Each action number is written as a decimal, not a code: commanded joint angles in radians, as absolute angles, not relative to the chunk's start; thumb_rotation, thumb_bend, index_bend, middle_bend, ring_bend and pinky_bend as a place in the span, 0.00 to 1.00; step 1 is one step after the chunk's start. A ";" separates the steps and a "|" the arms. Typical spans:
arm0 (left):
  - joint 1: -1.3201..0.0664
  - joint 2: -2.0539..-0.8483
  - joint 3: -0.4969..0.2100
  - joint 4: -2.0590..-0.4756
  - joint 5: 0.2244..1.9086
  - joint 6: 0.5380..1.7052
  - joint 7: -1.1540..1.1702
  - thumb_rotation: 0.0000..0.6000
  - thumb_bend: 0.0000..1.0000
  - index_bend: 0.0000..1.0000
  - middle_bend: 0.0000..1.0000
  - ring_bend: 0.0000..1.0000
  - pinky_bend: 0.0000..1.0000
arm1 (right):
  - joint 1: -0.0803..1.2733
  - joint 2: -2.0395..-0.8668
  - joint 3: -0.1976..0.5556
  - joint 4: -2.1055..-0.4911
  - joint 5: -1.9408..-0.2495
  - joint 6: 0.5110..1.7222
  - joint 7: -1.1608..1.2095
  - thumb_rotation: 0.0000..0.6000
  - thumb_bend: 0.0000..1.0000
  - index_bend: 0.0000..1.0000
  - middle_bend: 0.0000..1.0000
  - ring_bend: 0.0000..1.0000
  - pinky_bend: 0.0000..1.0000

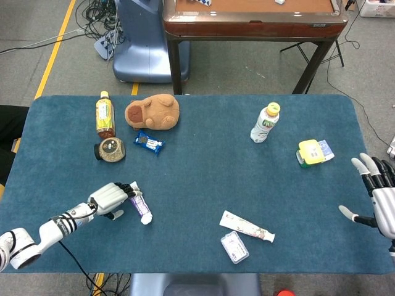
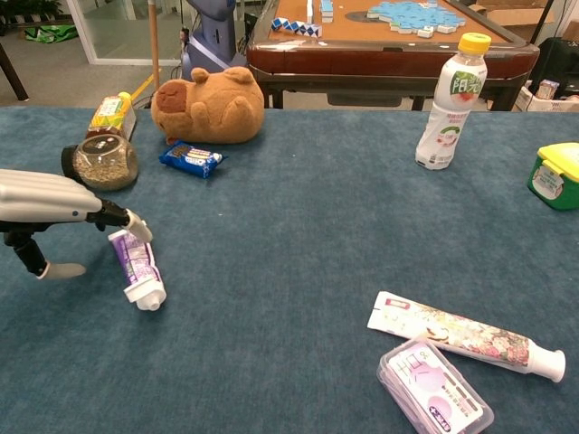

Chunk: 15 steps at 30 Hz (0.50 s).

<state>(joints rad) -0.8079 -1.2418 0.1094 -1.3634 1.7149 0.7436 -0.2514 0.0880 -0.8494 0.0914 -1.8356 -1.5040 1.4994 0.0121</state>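
A purple and white tube lies on the blue tablecloth at the front left, cap towards me. My left hand hovers just left of it, fingers stretched out over the tube's flat tail end, fingertips at or touching it, thumb hanging apart below. Nothing is gripped. My right hand is at the table's right edge with fingers spread and holds nothing; the chest view does not show it.
Back left: tea bottle, seed jar, brown plush animal, blue snack packet. White bottle and yellow-lidded box stand to the right. A floral tube and a clear case lie front centre.
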 commanded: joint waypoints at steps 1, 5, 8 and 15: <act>-0.797 -1.226 0.123 -1.377 1.704 0.749 -0.248 1.00 0.39 0.15 0.15 0.13 0.19 | 0.087 -0.851 0.092 -1.834 -1.505 1.501 0.015 1.00 0.01 0.00 0.05 0.00 0.00; -0.783 -1.186 0.143 -1.409 1.685 0.749 -0.238 1.00 0.39 0.16 0.15 0.13 0.19 | 0.088 -0.853 0.093 -1.833 -1.512 1.504 0.014 1.00 0.01 0.00 0.05 0.00 0.00; -0.773 -1.151 0.157 -1.444 1.668 0.742 -0.224 1.00 0.39 0.17 0.16 0.13 0.19 | 0.088 -0.855 0.094 -1.832 -1.516 1.507 0.015 1.00 0.01 0.00 0.05 0.00 0.00; -0.680 -1.124 0.115 -1.506 1.538 0.849 -0.129 1.00 0.39 0.18 0.18 0.14 0.19 | 0.091 -0.862 0.094 -1.824 -1.522 1.504 0.022 1.00 0.01 0.00 0.05 0.00 0.00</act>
<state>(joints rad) -0.7256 -1.1183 0.1411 -1.4909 1.5890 0.7858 -0.1786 0.0909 -0.8623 0.0938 -1.8236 -1.5216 1.5039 0.0223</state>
